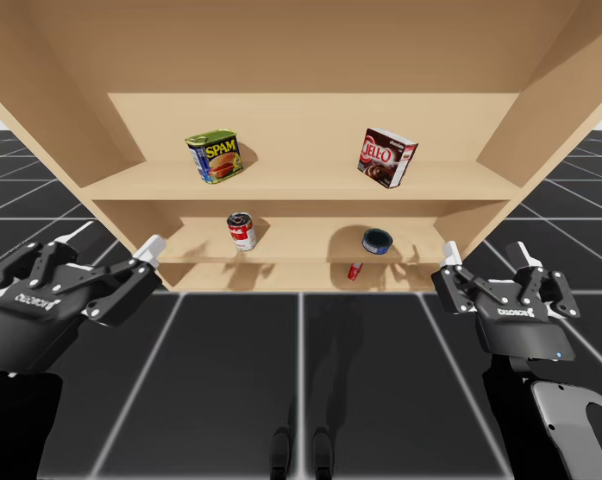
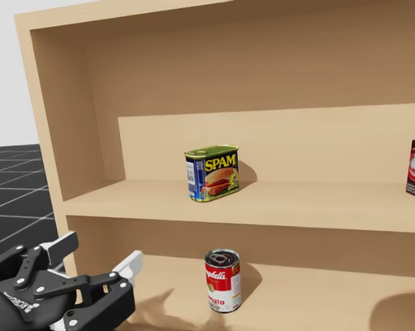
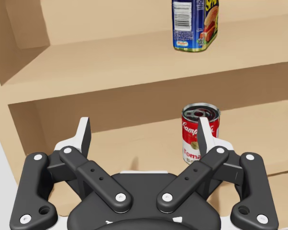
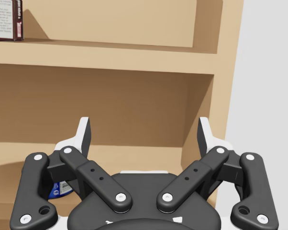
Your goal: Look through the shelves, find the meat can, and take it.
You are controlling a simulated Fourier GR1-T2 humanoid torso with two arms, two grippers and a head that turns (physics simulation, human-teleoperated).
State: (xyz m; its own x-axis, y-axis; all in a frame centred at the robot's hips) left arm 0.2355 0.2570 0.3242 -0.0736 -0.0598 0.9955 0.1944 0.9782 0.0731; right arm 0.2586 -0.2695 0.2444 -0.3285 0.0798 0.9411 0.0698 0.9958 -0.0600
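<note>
The meat can [image 1: 213,157], a rectangular blue, yellow and green tin, stands on the upper shelf [image 1: 311,182] towards its left. In the head view the meat can [image 2: 211,172] sits mid-shelf. My left gripper [image 1: 117,242] hangs open in front of the shelf unit's lower left corner, below and left of the can. From the left wrist, the meat can [image 3: 195,24] is ahead, above and right of the open left gripper [image 3: 143,132]. My right gripper [image 1: 484,252] is open and holds nothing, low by the unit's right wall; the right gripper [image 4: 143,132] faces the shelves.
A red and white round can [image 1: 242,231] stands on the lower shelf [image 1: 301,250], under the meat can. A dark red box [image 1: 387,157] stands on the upper shelf's right. A flat blue can [image 1: 377,240] and a small red thing [image 1: 354,270] lie lower right.
</note>
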